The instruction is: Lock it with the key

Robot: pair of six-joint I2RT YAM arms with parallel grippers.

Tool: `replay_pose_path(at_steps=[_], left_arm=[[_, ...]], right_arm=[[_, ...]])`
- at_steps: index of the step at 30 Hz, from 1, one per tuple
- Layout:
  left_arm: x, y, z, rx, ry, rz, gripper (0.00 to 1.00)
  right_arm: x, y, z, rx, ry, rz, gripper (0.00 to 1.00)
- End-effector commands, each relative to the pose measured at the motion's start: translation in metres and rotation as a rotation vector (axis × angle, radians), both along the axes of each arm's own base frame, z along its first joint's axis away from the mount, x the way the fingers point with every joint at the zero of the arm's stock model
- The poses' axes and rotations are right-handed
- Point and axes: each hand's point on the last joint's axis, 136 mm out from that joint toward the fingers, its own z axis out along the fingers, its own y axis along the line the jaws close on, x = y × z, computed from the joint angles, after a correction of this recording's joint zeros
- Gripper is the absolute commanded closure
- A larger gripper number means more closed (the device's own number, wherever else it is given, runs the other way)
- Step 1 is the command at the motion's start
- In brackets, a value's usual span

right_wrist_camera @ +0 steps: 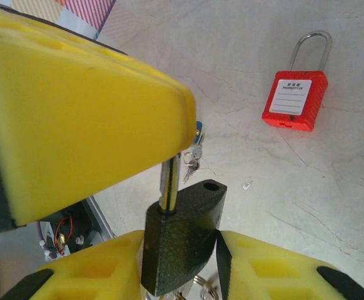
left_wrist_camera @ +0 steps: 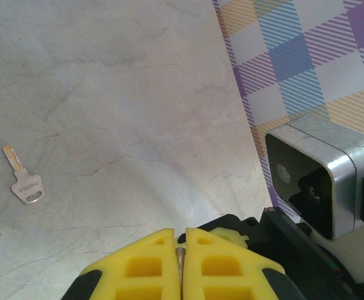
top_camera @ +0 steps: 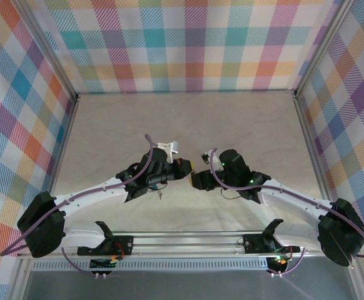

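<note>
A black padlock (right_wrist_camera: 182, 237) is held up between both arms at the table's middle. My right gripper (right_wrist_camera: 179, 253) is closing on its body, with a yellow finger on each side. Its steel shackle (right_wrist_camera: 168, 184) runs up under a yellow finger (right_wrist_camera: 75, 112) of my left gripper (left_wrist_camera: 181, 250), which is shut on a thin strip of that metal. The shackle's free end is out of its hole (right_wrist_camera: 209, 186). A key ring (right_wrist_camera: 201, 286) hangs under the body; whether a key sits in the lock is hidden. In the top view the left gripper (top_camera: 177, 164) and right gripper (top_camera: 197, 177) meet.
A red padlock (right_wrist_camera: 294, 100) with a white label lies flat on the table beyond. A loose silver key (left_wrist_camera: 27, 186) lies on the marble, and a small bunch of keys (right_wrist_camera: 193, 156) lies closer. A white piece (top_camera: 169, 148) sits behind the grippers. Checked walls enclose three sides.
</note>
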Motion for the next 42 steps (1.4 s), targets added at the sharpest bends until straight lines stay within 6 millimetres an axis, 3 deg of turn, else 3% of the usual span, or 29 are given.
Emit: replay_pose_path(at_steps=[1, 6, 18, 29, 42], left_arm=[[-0.001, -0.007, 0.018, -0.018, -0.047, -0.02, 1.0], [-0.003, -0.01, 0.014, -0.014, -0.036, -0.032, 1.0], [-0.008, -0.006, 0.018, -0.049, -0.064, -0.037, 1.0], [-0.01, 0.001, 0.02, -0.044, -0.108, -0.037, 0.55], [-0.004, 0.025, 0.034, 0.067, -0.168, -0.001, 0.55]], right_arm=[[0.001, 0.004, 0.012, 0.011, -0.029, 0.014, 0.65], [0.003, 0.003, 0.016, 0.015, -0.047, 0.008, 0.68], [-0.001, 0.004, 0.023, 0.055, -0.057, 0.02, 1.0], [-0.02, 0.001, 0.044, 0.151, -0.116, 0.085, 1.0], [-0.039, -0.001, 0.054, 0.199, -0.133, 0.168, 1.0]])
